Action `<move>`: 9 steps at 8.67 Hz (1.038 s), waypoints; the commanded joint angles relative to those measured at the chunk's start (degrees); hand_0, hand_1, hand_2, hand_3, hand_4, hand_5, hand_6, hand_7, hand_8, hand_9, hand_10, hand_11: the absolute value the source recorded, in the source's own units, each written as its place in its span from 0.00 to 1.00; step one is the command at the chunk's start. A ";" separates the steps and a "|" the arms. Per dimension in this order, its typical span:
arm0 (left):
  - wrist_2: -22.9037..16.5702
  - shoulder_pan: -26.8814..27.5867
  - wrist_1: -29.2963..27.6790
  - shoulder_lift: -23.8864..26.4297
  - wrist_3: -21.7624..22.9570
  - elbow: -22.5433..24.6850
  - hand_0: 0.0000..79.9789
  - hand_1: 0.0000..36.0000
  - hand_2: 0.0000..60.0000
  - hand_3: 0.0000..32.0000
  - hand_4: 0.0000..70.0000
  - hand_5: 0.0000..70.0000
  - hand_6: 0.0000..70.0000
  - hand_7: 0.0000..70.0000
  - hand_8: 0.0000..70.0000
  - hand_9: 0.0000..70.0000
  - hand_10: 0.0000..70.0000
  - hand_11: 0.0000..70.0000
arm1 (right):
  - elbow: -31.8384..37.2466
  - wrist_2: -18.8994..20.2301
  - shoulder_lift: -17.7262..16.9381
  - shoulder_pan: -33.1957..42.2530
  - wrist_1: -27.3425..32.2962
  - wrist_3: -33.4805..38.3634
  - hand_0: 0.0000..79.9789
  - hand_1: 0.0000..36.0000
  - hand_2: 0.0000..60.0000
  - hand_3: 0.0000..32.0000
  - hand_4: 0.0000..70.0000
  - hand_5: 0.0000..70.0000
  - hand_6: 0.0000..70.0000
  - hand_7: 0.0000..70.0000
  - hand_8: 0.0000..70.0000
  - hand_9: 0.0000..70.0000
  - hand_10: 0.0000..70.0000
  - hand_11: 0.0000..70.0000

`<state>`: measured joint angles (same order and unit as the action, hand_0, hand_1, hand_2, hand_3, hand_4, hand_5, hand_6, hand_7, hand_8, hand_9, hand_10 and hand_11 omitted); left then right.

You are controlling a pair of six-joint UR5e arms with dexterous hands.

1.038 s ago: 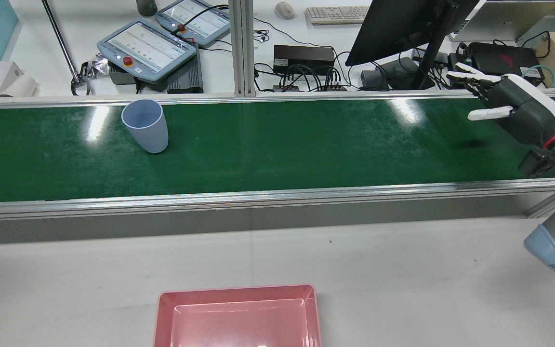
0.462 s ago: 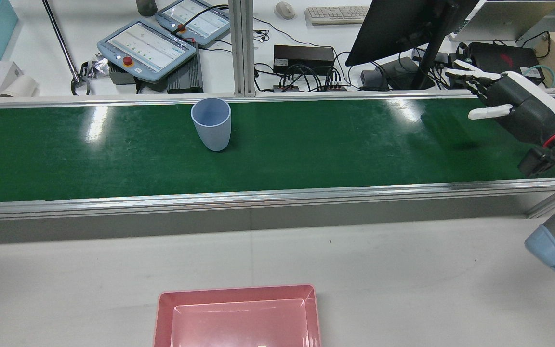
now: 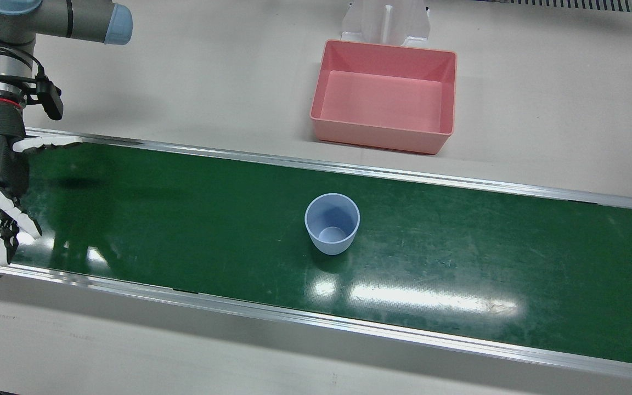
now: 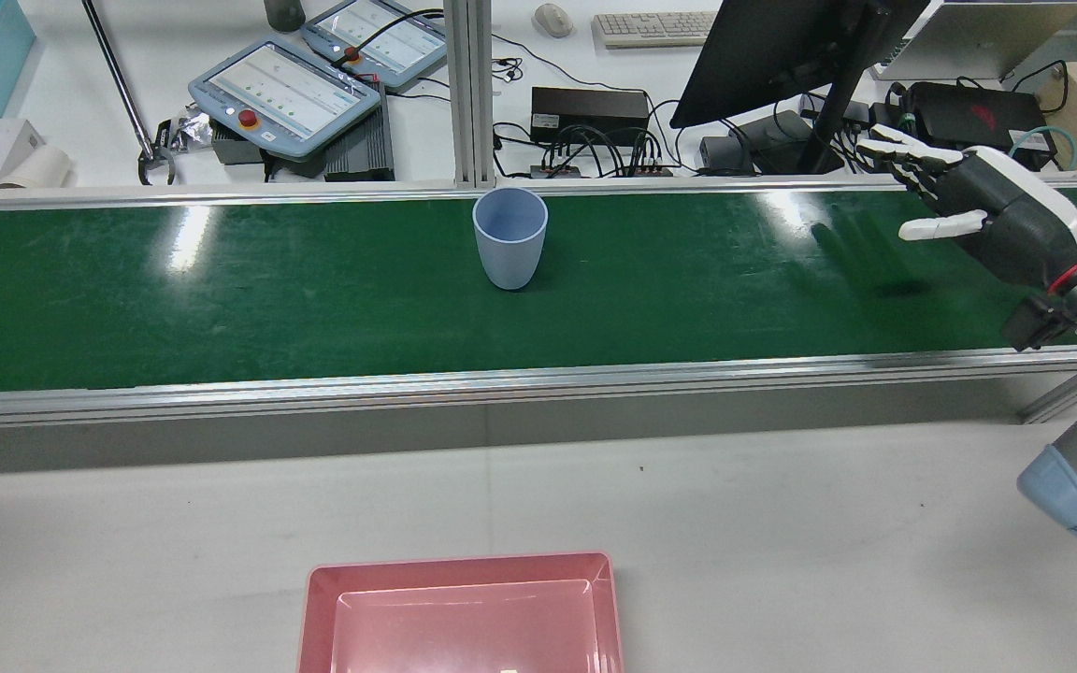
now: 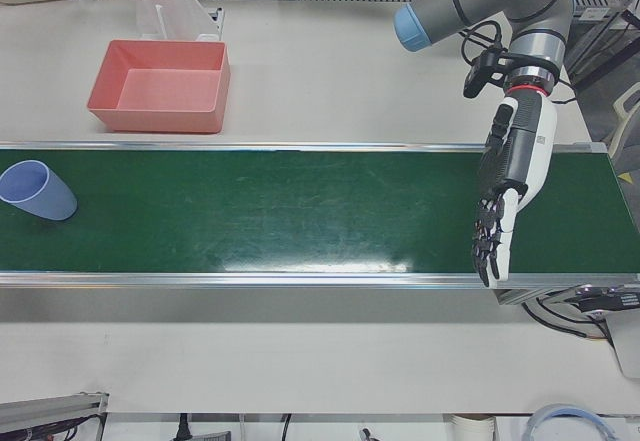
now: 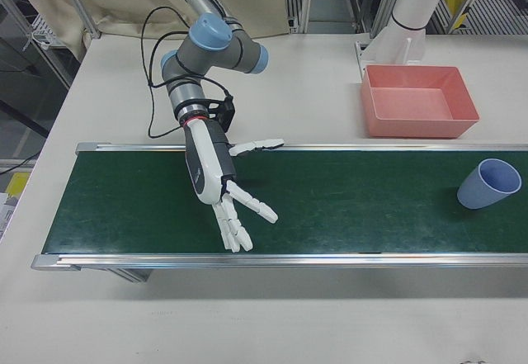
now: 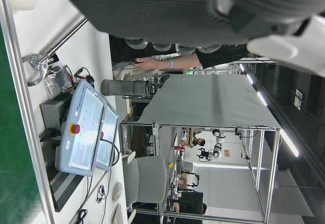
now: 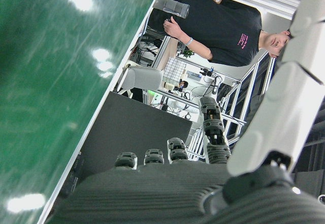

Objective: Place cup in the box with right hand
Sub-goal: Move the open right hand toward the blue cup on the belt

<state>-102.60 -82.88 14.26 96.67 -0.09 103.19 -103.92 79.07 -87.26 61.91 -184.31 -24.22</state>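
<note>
One blue cup (image 3: 331, 224) stands upright, mouth up, on the green conveyor belt (image 3: 184, 219), about midway along the stretch seen from the front. One pink box (image 3: 382, 134) sits on the pale table just off the belt's robot-side rail, a little further along than the cup.

The right hand (image 3: 0, 164) hovers over the belt's end, well apart from the cup. Its fingers (image 6: 254, 205) are spread wide with the thumb out to the side, and it's holding nothing. Only bare green belt lies between it and the cup.

The left hand (image 5: 510, 176) hangs over the opposite end of the belt. Its fingers are stretched out straight and point at the operator-side rail, and it grips nothing either. So that's two hands, both off the cup.

Past the belt's operator-side rail the bench is busy:
- two teach pendants (image 4: 286, 89)
- one dark monitor (image 4: 782, 47)
- one keyboard (image 4: 655, 28)
- one mouse (image 4: 552, 19)
- one black unit (image 4: 590, 112) trailing cables
- an aluminium post (image 4: 468, 93) rising right behind the cup

The right hand's camera catches a person (image 8: 223, 28) in a black shirt beyond the belt.
</note>
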 commanded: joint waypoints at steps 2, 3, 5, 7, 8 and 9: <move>0.03 0.00 -0.02 0.01 0.00 -0.09 0.00 0.00 0.00 0.00 0.00 0.00 0.00 0.00 0.00 0.00 0.00 0.00 | 0.47 -0.06 -0.98 -1.09 0.00 -0.48 0.54 0.30 0.26 0.12 0.07 0.05 0.04 0.15 0.02 0.07 0.03 0.06; -0.06 0.00 -0.02 0.01 0.00 0.00 0.00 0.00 0.00 0.00 0.00 0.00 0.00 0.00 0.00 0.00 0.00 0.00 | 0.56 -0.14 -0.98 -1.26 0.00 -0.83 0.58 0.20 0.02 0.12 0.11 0.05 0.04 0.15 0.02 0.07 0.03 0.06; 0.03 0.00 -0.02 0.01 0.00 0.00 0.00 0.00 0.00 0.00 0.00 0.00 0.00 0.00 0.00 0.00 0.00 0.00 | 0.74 -0.32 -0.98 -1.79 0.00 -0.92 0.56 0.25 0.15 0.12 0.09 0.05 0.04 0.15 0.02 0.07 0.03 0.06; 0.03 0.00 -0.02 -0.08 0.00 0.00 0.00 0.00 0.00 0.00 0.00 0.00 0.00 0.00 0.00 0.00 0.00 0.00 | 0.74 -0.50 -0.89 -2.32 0.00 -1.18 0.58 0.20 0.04 0.12 0.12 0.05 0.04 0.16 0.02 0.08 0.03 0.06; 0.03 0.00 -0.02 0.01 0.00 0.00 0.00 0.00 0.00 0.00 0.00 0.00 0.00 0.00 0.00 0.00 0.00 0.00 | 0.74 -0.50 -0.89 -2.41 0.00 -1.18 0.54 0.31 0.28 0.12 0.08 0.05 0.04 0.16 0.02 0.08 0.03 0.06; -0.06 0.00 -0.02 -0.08 0.00 0.00 0.00 0.00 0.00 0.00 0.00 0.00 0.00 0.00 0.00 0.00 0.00 0.00 | 0.83 -0.50 -0.98 -2.32 0.00 -1.18 0.56 0.23 0.10 0.11 0.12 0.05 0.04 0.16 0.02 0.08 0.03 0.06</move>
<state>-102.59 -82.88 14.24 96.65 -0.09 103.18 -103.20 78.62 -88.19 59.71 -184.31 -25.33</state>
